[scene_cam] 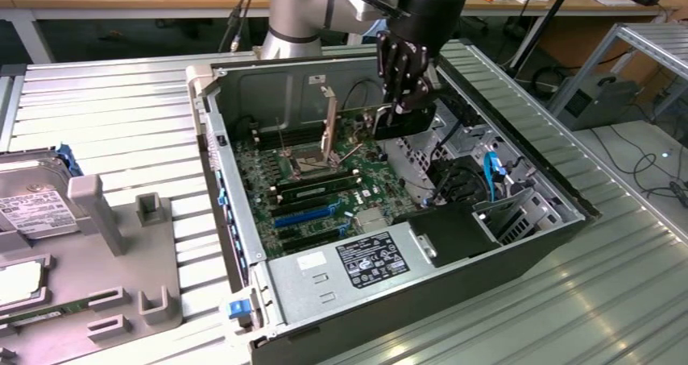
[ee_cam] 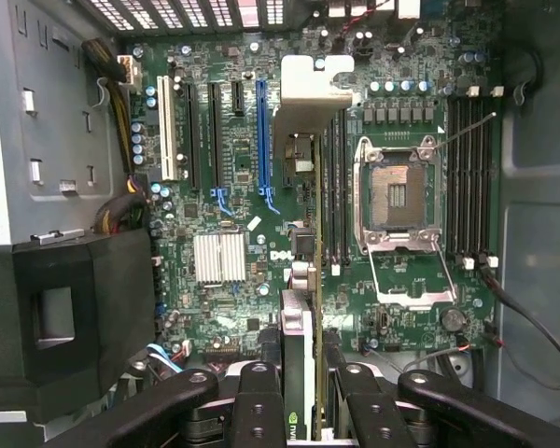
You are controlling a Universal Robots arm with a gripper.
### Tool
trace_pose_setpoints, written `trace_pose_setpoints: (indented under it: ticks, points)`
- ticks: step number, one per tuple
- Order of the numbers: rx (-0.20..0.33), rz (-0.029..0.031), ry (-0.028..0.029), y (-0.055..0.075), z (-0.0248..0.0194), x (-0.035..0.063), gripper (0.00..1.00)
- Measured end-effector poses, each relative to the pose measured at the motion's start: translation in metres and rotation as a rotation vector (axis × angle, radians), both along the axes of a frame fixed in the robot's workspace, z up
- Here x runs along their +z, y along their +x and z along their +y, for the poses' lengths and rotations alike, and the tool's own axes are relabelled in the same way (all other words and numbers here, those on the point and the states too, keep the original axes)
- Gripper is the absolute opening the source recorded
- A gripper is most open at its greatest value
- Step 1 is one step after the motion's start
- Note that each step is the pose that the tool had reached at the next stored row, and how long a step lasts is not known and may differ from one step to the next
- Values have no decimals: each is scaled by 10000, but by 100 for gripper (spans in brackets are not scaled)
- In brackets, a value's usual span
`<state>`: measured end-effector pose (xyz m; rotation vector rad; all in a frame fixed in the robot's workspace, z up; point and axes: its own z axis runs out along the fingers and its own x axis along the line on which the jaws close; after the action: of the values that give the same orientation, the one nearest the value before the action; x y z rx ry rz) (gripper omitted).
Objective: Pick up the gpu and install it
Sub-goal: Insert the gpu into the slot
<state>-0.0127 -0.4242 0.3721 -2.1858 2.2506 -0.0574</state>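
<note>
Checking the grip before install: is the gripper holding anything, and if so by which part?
Yes. The gripper holds the graphics card on edge, clamped on its upper edge near the end away from its silver bracket.

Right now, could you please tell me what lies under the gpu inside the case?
The gpu, held edge-on in the gripper, hangs over the green motherboard, between the blue slot and the processor socket. The strip of board directly beneath it is covered.
</note>
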Motion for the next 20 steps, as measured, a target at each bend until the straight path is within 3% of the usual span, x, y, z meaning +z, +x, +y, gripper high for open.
trace_pose_setpoints:
  ticks: [20]
  points:
    - [60,0,0,-44,0,-120,27]
